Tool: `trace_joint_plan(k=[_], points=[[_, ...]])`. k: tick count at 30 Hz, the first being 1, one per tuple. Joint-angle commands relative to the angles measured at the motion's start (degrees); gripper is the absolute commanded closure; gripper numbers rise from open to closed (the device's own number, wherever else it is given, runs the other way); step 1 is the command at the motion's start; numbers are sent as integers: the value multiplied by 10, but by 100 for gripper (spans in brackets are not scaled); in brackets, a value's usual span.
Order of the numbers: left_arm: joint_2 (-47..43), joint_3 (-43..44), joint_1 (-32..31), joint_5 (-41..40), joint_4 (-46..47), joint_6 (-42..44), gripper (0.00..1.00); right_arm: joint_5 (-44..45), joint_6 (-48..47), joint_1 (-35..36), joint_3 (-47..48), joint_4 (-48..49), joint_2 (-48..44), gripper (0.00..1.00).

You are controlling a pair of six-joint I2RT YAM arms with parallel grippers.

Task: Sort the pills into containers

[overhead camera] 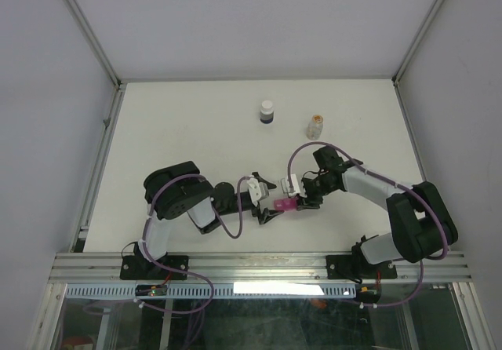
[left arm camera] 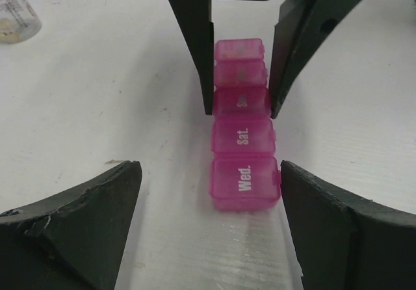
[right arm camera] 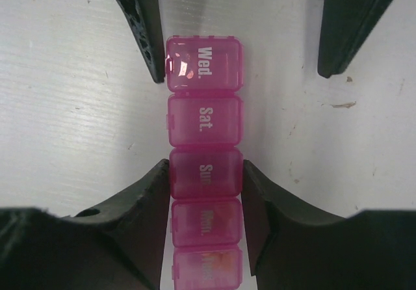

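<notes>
The pink translucent pill organizer is held tilted above the white table between my two grippers, all lids shut. In the right wrist view the organizer reads Wed., Sat., Sun., Mon., Tues., and orange shapes show through the two nearest lids. My right gripper is shut on the Sun. compartment, its fingers pressed on both sides; it also shows in the top view. My left gripper is open and straddles the Wed. end of the strip, with its right finger close to the compartment.
A small clear vial with an orange cap and a dark bottle with a white cap stand further back on the table. The vial also shows at the top left of the left wrist view. Walls enclose the table.
</notes>
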Motion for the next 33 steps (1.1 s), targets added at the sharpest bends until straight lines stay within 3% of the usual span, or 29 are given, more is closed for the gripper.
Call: trace_joint_plan(k=[1, 13, 25, 33], points=[[5, 29, -11, -21, 55, 17, 13, 0, 31, 14, -2, 40, -14, 70], [13, 60, -18, 9, -16, 23, 31, 4, 63, 21, -1, 61, -8, 71], [16, 84, -24, 31, -78, 38, 37, 6, 70, 20, 1, 59, -13, 72], [16, 88, -24, 32, -89, 39, 56, 4, 68, 13, 2, 54, -12, 72]])
